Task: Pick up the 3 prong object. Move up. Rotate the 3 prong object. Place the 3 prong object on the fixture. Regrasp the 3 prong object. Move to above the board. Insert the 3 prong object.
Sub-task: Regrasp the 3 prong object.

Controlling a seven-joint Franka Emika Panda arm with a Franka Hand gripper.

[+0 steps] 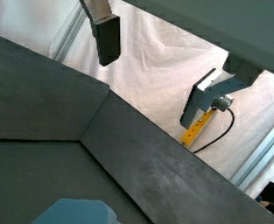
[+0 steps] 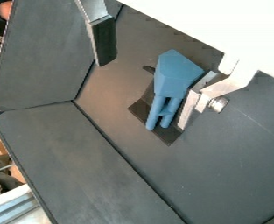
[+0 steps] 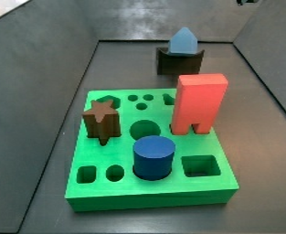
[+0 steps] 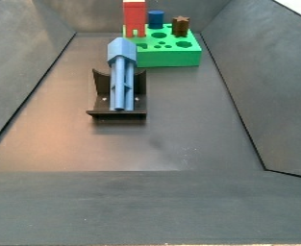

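We find the 3 prong object (image 4: 122,69) resting on the fixture (image 4: 115,106), tapered end up in a side view (image 3: 183,39), well apart from the board (image 3: 109,174). The gripper (image 2: 151,57) stands clear of the piece with nothing gripped between its fingers (image 2: 104,39); the jaws are spread and released. In a wrist view the piece (image 2: 170,87) lies between the two fingers, nearer one. We judge the placing step complete and the regrasp in hand. Next, we would bring the jaws down around the piece's body, square to it, then close before lifting toward the board.
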